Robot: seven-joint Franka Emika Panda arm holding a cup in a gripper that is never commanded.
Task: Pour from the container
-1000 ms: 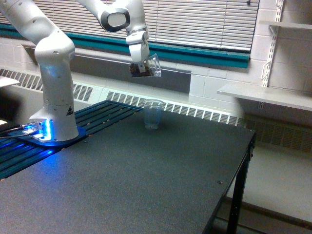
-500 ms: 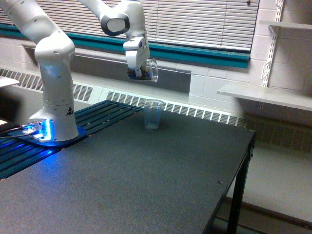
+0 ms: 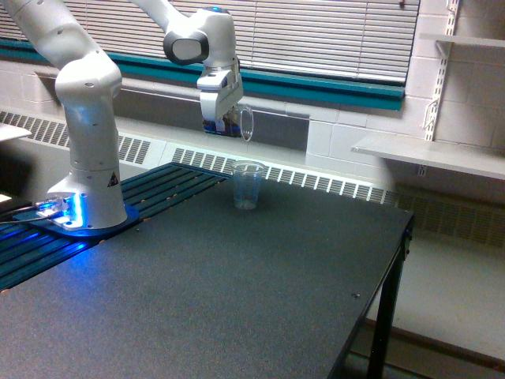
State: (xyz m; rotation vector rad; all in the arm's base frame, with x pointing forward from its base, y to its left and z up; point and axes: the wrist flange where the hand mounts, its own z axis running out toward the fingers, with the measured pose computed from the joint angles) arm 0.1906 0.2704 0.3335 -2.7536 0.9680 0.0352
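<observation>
The gripper (image 3: 229,125) is clamped on the container (image 3: 243,124), tipped sideways, mouth right above the cup (image 3: 248,185).

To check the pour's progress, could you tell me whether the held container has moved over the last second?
Yes. The container has moved across and tipped further, nearer the cup standing on the table.

White robot arm (image 3: 87,118) with a blue-lit base (image 3: 67,213). Clear, colourless container (image 3: 245,124) and clear round cup (image 3: 248,185). Dark grey speckled desk (image 3: 205,292). Teal band (image 3: 331,88) beneath white slatted blinds (image 3: 331,35). White block wall (image 3: 355,130); white slotted radiator grille (image 3: 316,180).
</observation>
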